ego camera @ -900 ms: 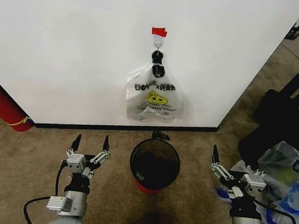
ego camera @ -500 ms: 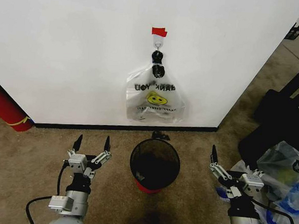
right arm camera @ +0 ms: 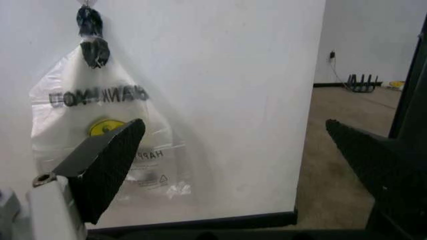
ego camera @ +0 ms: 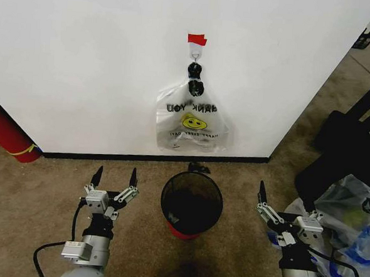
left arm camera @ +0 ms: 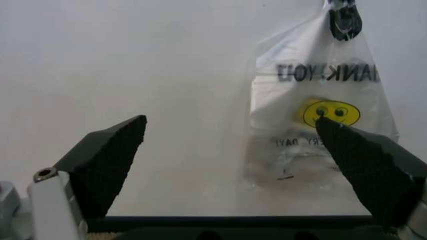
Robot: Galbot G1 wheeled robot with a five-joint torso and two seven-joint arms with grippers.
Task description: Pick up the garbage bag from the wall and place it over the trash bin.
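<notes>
The garbage bag (ego camera: 192, 123) is translucent white plastic with a yellow smiley and mirrored black lettering. It hangs by its knotted handles from a small hook (ego camera: 195, 51) under a red tape strip (ego camera: 197, 39) on the white wall (ego camera: 83, 57). It also hangs ahead in the wrist views, garbage bag (left arm camera: 320, 115) and garbage bag (right arm camera: 100, 125). Directly below it on the carpet stands the black mesh trash bin (ego camera: 163, 200) with a red base. My left gripper (ego camera: 115, 175) is open to the bin's left, and my right gripper (ego camera: 284, 204) is open to its right. Both are empty, raised to about the bag's height and short of the wall.
A red cylinder (ego camera: 6, 134) leans at the wall's left end. Clear bags with blue and yellow-green contents (ego camera: 350, 211) and a black case (ego camera: 354, 149) crowd the right side. A small dark object (ego camera: 199, 167) lies behind the bin by the black baseboard.
My right gripper has drifted slightly left. The left gripper, bag and bin have hardly shifted.
</notes>
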